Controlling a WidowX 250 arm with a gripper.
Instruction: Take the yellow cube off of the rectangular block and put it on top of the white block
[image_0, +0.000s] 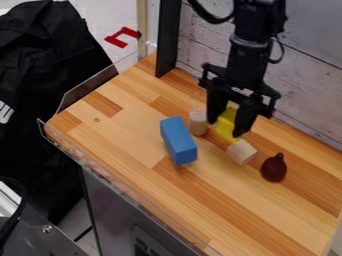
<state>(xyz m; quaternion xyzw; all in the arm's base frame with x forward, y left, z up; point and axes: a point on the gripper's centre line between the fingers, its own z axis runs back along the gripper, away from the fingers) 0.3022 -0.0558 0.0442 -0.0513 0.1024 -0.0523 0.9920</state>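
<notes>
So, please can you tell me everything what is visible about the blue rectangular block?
The blue rectangular block is a long box with flat faces and straight edges, plain blue, perhaps painted wood. It lies flat on the wooden tabletop, its length slanting towards the camera, close beside a pale wooden cylinder. Nothing rests on it, and the black gripper does not touch it.

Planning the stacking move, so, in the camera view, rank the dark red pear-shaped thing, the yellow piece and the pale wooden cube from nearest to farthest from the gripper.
1. Yellow piece, right at the gripper.
2. Pale wooden cube, just below and right of it in the picture.
3. Dark red pear-shaped thing, farther out the same way.
</notes>
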